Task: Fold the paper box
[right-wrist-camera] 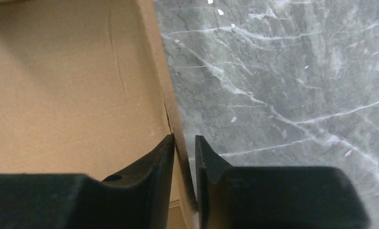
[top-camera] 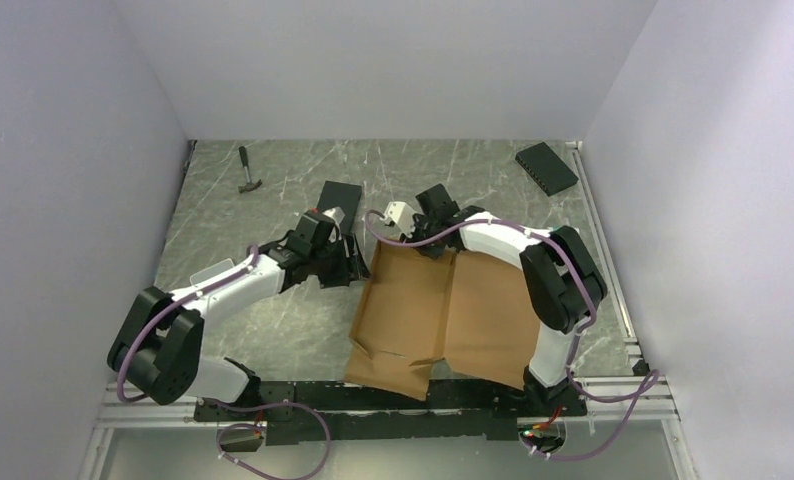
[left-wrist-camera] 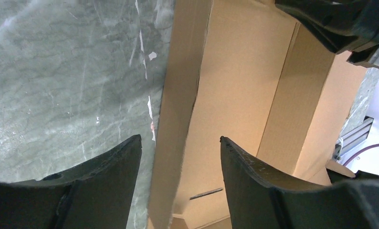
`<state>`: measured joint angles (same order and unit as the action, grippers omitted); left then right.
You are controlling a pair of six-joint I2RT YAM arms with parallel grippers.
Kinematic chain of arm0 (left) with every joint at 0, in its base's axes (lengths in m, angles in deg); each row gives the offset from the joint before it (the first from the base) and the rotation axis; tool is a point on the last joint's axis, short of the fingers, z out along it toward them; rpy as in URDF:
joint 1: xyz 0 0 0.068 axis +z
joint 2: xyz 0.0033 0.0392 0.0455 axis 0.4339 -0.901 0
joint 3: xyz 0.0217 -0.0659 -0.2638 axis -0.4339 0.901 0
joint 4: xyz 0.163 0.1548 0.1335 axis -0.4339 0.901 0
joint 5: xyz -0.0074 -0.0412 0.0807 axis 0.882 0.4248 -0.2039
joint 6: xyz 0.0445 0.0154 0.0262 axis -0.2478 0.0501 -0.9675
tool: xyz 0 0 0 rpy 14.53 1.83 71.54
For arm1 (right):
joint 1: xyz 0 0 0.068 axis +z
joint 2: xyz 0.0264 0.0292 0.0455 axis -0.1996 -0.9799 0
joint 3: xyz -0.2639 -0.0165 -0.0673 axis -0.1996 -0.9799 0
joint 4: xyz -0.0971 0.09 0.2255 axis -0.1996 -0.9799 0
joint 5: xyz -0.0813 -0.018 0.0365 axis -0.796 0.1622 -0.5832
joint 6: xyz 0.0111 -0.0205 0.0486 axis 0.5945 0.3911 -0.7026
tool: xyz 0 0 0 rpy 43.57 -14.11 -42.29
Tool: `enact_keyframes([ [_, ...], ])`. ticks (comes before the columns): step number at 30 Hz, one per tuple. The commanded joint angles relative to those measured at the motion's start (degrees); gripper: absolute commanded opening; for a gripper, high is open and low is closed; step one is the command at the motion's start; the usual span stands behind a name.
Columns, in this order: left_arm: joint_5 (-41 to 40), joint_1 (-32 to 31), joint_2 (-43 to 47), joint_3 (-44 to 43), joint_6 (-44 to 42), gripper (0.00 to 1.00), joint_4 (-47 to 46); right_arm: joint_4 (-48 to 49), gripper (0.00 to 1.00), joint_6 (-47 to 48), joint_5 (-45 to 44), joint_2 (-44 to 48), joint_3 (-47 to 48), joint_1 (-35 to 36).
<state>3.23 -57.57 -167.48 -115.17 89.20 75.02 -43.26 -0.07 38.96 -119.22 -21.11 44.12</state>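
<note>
The paper box [top-camera: 443, 310] is a large brown cardboard sheet lying partly unfolded in the middle of the table, with creases and tabs toward the near edge. My left gripper [top-camera: 356, 262] is at its far left side. In the left wrist view it [left-wrist-camera: 179, 140] is open, straddling a raised side flap [left-wrist-camera: 175, 119] that touches neither finger. My right gripper [top-camera: 428, 243] is at the box's far edge. In the right wrist view it [right-wrist-camera: 184, 138] is slightly open around the thin upright edge of the box [right-wrist-camera: 73, 86], which sits between the two black fingers.
A hammer [top-camera: 250, 170] lies at the far left. One flat black box [top-camera: 547, 167] sits at the far right, another [top-camera: 338, 198] just behind the left gripper. White walls enclose three sides. A metal rail [top-camera: 605, 260] runs along the right side.
</note>
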Motion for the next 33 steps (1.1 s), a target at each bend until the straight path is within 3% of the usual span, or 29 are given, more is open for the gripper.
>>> enact_keyframes([
  [1, -2.6, -0.3, 3.5, -3.5, -1.8, 0.67, 2.1, 0.2, 0.31, -2.8, 1.2, 0.6, 0.8, -1.2],
  [6, -6.0, -0.2, 8.1, -4.0, -2.9, 0.72, 5.7, -1.1, 0.5, -4.4, 6.4, 2.2, 1.9, -3.4],
  [10, -6.5, -0.2, 11.7, -2.6, -1.8, 0.77, 6.5, -1.6, 0.59, -5.0, 8.9, 2.3, 2.7, -3.9],
  [13, -6.8, -0.1, 14.6, -0.9, 0.4, 0.86, 7.0, -2.0, 0.62, -5.9, 11.1, 2.0, 4.1, -4.1],
  [16, -8.1, 0.0, 18.1, 1.4, 3.4, 0.93, 7.3, -1.8, 0.58, -6.8, 12.0, 1.4, 5.3, -4.7],
  [21, -9.1, 0.2, 22.6, 3.5, 6.4, 0.92, 8.6, 0.1, 0.38, -7.7, 10.0, 0.7, 4.9, -5.4],
  [23, -9.4, 0.2, 23.4, 3.6, 7.5, 0.91, 9.5, 0.9, 0.35, -8.1, 9.3, 1.0, 4.4, -5.7],
  [29, -8.8, 0.2, 22.0, 2.7, 11.5, 0.86, 12.0, 0.7, 0.41, -8.7, 11.0, 1.9, 4.3, -7.0],
  [33, -6.2, 0.0, 17.1, -0.4, 9.5, 0.82, 14.6, 0.9, 0.42, -8.9, 10.6, 1.8, 4.5, -7.3],
])
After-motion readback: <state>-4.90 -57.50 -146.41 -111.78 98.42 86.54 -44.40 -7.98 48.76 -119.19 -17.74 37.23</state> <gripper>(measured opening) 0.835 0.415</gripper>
